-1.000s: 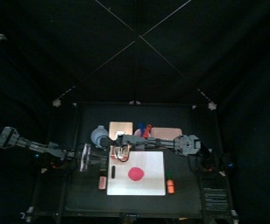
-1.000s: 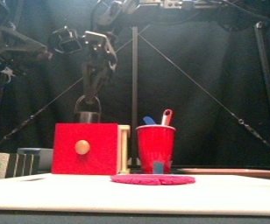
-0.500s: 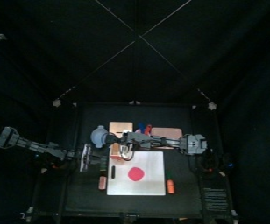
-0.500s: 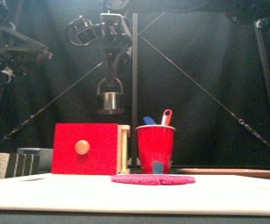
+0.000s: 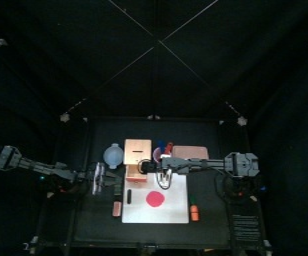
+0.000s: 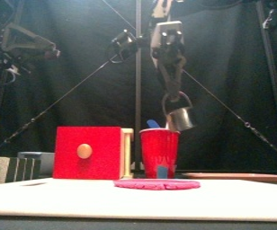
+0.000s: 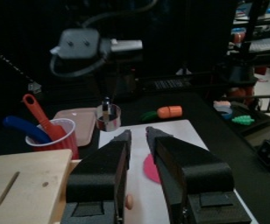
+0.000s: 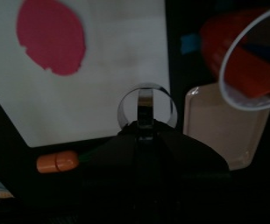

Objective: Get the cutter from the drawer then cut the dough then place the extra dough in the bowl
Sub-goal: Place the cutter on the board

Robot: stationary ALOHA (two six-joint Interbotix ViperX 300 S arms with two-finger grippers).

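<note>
We've got the right gripper clamped on the cutter by its wire handle, so it hangs in the air beside the red cup. The dough lies flat on the white board – left gripper sits at the left, jaws slightly apart

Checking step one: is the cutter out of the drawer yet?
Out. The cutter hangs in the air from the right gripper, beside the red cup, apart from the wooden box.
</note>
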